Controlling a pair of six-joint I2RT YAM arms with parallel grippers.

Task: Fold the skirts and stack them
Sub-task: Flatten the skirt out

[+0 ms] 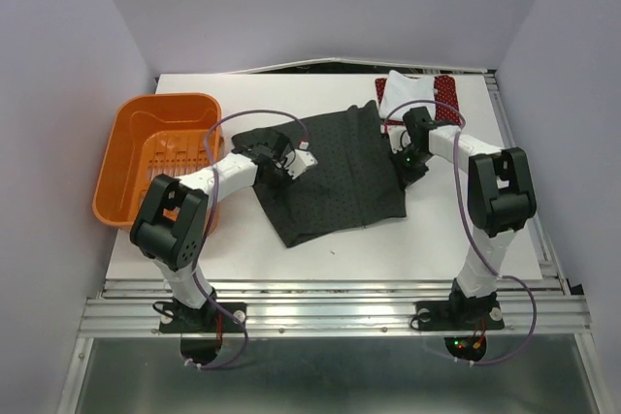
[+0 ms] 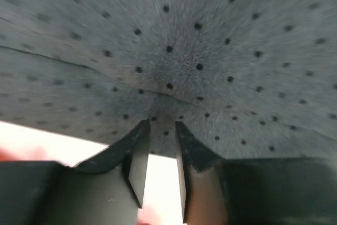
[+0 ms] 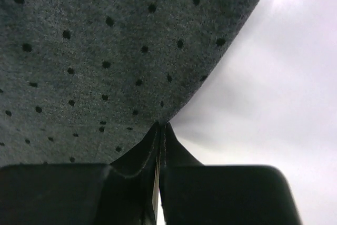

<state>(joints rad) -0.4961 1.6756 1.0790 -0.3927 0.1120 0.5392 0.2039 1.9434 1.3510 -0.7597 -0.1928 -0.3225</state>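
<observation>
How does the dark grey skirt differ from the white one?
The dark grey dotted cloth skirt is larger than the plain white cloth skirt. The grey lies spread out centrally; the white sits folded at far right, atop a red dotted skirt. The right pincer is shut on the grey's edge; nothing grips the white. Both are soft cloth.

Dark grey skirt (image 3: 95,61) with little black dots filling the upper left, white table (image 3: 274,104) on the right, right gripper (image 3: 159,127) at bottom middle, black tips closed together on the skirt's edge
</observation>
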